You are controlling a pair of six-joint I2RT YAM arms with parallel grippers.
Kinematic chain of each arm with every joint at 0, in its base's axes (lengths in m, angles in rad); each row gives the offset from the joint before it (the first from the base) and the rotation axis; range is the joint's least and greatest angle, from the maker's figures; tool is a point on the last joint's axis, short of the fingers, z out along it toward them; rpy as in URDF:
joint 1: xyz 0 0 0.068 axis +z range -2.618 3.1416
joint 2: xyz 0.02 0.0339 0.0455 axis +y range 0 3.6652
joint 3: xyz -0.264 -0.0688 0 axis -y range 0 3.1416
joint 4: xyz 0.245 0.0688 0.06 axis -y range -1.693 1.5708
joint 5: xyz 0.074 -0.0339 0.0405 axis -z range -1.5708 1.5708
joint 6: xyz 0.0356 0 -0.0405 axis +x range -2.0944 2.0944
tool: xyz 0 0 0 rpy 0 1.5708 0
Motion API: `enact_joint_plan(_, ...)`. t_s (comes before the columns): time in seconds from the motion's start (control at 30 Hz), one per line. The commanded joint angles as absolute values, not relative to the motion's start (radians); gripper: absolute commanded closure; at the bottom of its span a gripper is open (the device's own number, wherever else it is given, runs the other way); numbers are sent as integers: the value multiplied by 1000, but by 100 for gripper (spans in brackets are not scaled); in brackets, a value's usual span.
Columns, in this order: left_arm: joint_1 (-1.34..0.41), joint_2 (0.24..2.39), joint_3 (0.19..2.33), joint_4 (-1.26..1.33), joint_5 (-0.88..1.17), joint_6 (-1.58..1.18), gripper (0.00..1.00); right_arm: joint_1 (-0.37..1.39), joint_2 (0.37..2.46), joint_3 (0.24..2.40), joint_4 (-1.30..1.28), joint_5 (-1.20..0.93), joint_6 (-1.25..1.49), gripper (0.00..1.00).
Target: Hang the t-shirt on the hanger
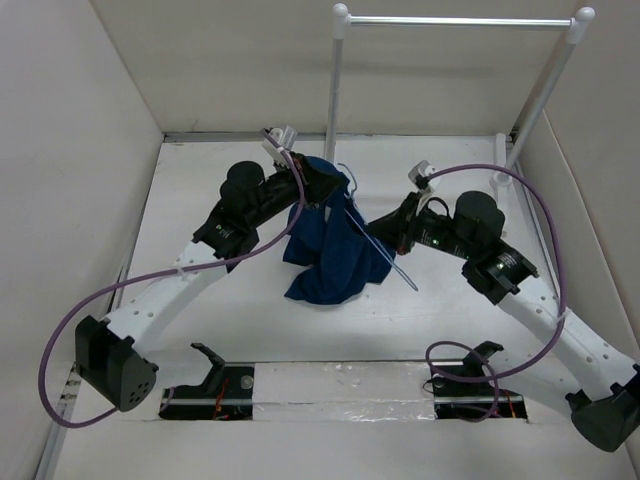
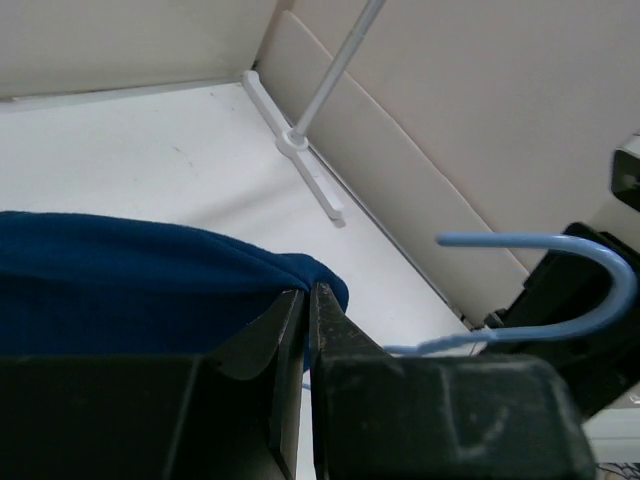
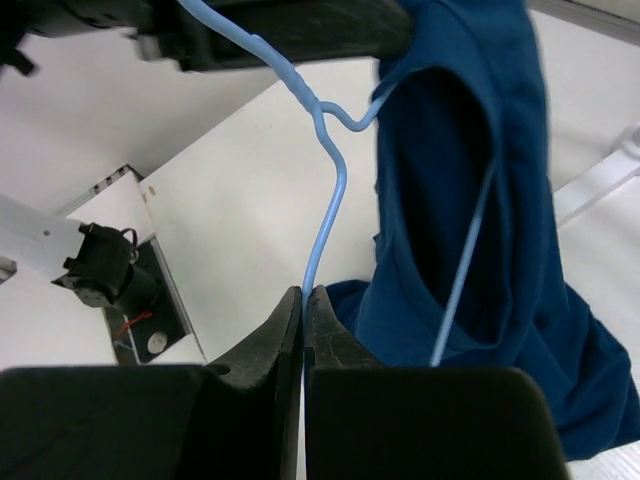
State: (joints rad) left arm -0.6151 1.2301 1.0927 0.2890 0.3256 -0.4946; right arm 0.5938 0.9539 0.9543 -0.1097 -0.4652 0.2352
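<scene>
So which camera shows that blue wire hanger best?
The right wrist view: the hanger shows its twisted neck, one side running into the right claw, another inside the t-shirt. The left wrist view shows only its hook; the top view, a thin line partly hidden by fabric.

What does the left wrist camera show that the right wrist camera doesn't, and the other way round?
Only the left wrist view: the white garment rail's pole, the hanger's curved hook, and the left jaws shut on a fold of the navy t-shirt. Only the right wrist view: the hanger's twisted neck, one wire arm inside the shirt's opening, and the right jaws shut on the wire. Both: the navy t-shirt and the pale blue wire hanger.
</scene>
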Motion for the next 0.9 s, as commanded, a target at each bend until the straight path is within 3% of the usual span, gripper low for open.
enact_joint_plan(0.0,-620,1105,1193,212,305,-445,100,554,945,939,145,-607,253,100)
enact_joint_plan(0.23,-620,997,1173,138,365,-477,100,494,1074,859,624,-696,405,100)
enact_joint_plan(0.4,-620,982,1207,22,379,-454,100,501,1279,974,840,-833,520,100)
enact_joint_plan(0.53,-620,968,1189,3,329,-465,99,489,1200,860,1046,-726,598,100)
enact_joint_plan(0.67,-620,972,1169,-14,313,-472,84,469,1071,776,1092,-586,597,100)
enact_joint_plan(0.7,-620,980,1175,-15,314,-472,74,456,1046,763,1103,-553,597,100)
enact_joint_plan(0.77,-620,1002,1198,-29,305,-468,63,456,971,715,1098,-499,589,100)
enact_joint_plan(0.8,-620,997,1198,-17,296,-472,49,456,947,703,1068,-447,575,100)
enact_joint_plan(0.87,-620,982,1189,24,281,-485,41,456,882,674,1033,-408,565,100)
